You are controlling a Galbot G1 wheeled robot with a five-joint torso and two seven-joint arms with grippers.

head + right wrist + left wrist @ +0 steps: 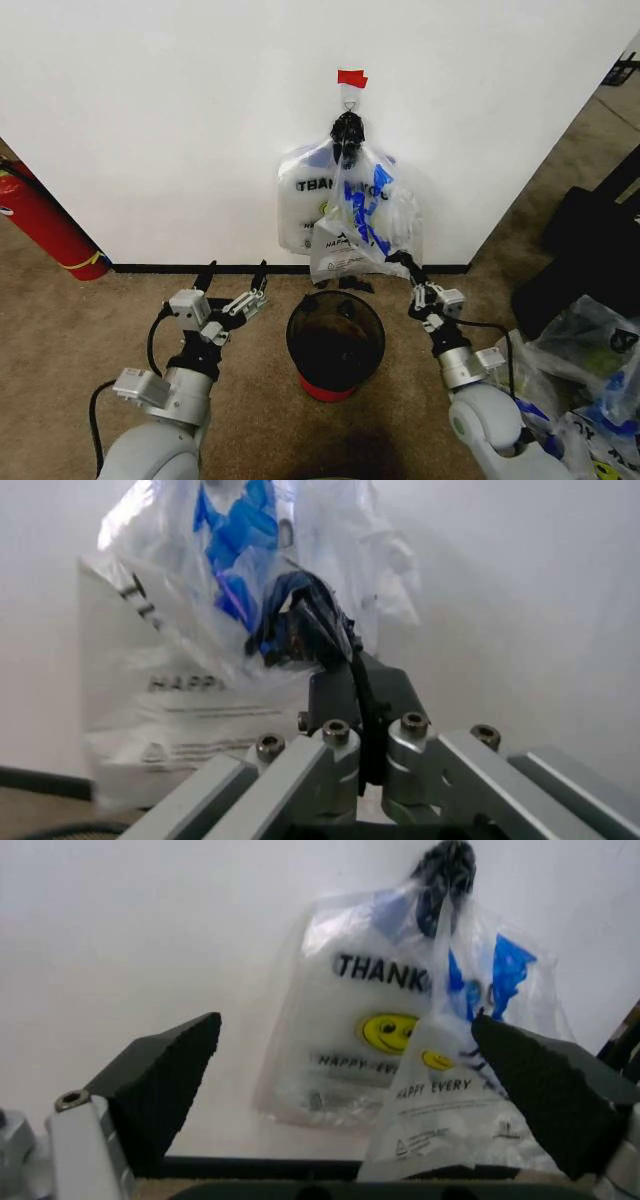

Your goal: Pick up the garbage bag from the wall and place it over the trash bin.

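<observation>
Your bag hangs on the wall from one hook under a red tape strip, directly above the single bin on the carpet; your right gripper is clenched on the bag's lower edge. Your left gripper is released, holding nothing, just left of the bin and facing the bag. One fire extinguisher leans at the far left, and a heap of clear bags and a black bag crowd your right side.
</observation>
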